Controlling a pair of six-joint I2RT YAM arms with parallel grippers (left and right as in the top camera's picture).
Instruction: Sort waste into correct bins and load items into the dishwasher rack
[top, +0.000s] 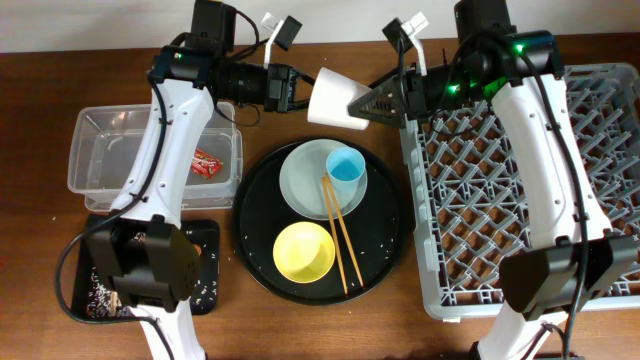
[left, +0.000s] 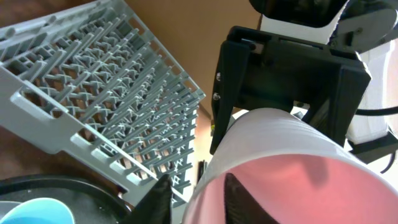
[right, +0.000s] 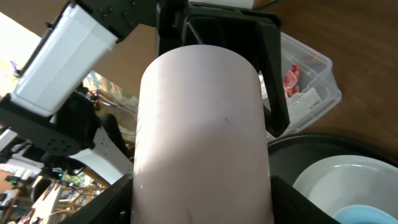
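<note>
Both grippers were at the pink cup (top: 335, 98), aloft beyond the far edge of the round black tray (top: 255, 215): right gripper (top: 372, 102) clamped around its body, left gripper (top: 303, 90) fingers (left: 155, 199) straddling its rim, apparently slack.

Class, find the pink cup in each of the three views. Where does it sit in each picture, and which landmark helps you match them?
Overhead: pink cup at top centre, lying sideways.
Left wrist: lower right, its pink inside facing the camera.
Right wrist: centre, filling much of the frame, outer wall showing.
Shared landmark: blue cup, at mid-frame overhead, bottom left in the left wrist view, bottom right in the right wrist view.
</note>
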